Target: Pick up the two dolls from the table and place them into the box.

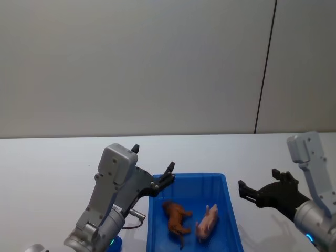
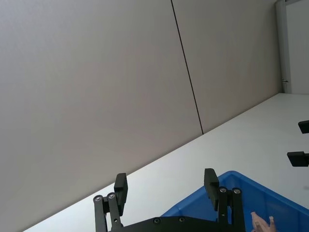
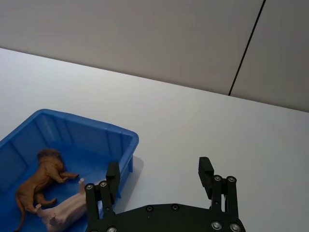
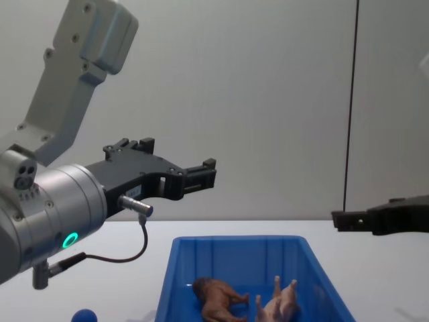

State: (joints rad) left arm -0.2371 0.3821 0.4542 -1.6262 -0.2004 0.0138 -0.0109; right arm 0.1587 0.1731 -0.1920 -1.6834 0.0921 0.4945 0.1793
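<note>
Glossy blue plastic box (image 1: 199, 177), matt white table (image 1: 52, 163)

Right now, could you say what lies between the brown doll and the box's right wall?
The pink doll, beside the brown doll in the box, per head view.

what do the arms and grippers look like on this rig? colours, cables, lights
The left gripper and right gripper are matte black, with two flat fingers and silver screw heads. The arms are silver-grey with boxy pale links; the left wrist housing carries a glowing teal ring and a thin black cable.
</note>
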